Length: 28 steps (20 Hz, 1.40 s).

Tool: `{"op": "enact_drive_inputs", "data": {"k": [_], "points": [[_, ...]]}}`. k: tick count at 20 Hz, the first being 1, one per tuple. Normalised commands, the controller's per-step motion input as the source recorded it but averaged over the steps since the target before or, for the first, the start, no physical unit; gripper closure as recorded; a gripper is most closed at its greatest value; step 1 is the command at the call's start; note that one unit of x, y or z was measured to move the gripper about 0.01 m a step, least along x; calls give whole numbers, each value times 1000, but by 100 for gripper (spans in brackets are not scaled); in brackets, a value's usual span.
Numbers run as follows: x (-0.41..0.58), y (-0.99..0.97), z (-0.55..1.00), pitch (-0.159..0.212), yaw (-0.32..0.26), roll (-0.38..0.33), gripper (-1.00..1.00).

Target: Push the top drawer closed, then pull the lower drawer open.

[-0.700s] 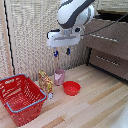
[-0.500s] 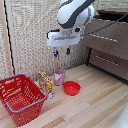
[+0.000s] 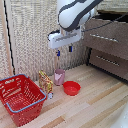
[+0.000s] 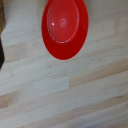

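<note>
Here, top drawer: the top drawer [image 3: 106, 36] is sitting in the dark brown cabinet at the exterior view's right, its front standing out a little from the cabinet face, with a slim silver bar handle [image 3: 104, 38] running across it.
Lower drawer: the lower drawer [image 3: 109, 62] is sitting directly beneath it, its own silver bar handle [image 3: 107, 60] showing; whether it is fully shut is hard to tell.
Gripper: the gripper [image 3: 63, 50] is hanging in the air well apart from both drawers, towards the exterior view's left of the cabinet, pointing down.
Fingers: the two dark fingers [image 3: 58, 52] are standing apart with a gap between them, gripping nothing.
Red bowl: a red bowl [image 4: 65, 28] is lying on the pale wooden floor [image 3: 95, 100], filling much of the wrist view.
Pink cup: a pink cup [image 3: 59, 77] is standing just beside the bowl.
Red basket: a red basket [image 3: 21, 98] is resting at the exterior view's left, with a yellow-brown packet [image 3: 45, 81] near it.
</note>
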Motion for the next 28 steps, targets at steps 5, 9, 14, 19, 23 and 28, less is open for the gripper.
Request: {"op": "enact_drive_inputs", "data": {"k": [5,9,14,19,23,28], "points": [[0,0,127,0,128,-358,-100],[0,0,105,0,121,-365,-100],[35,0,109,0,85,-375,-100],[61,2,110,0,64,-375,-100],[82,34,135,1,37,-375,-100],[126,57,169,3,12,-374,-100]]}}
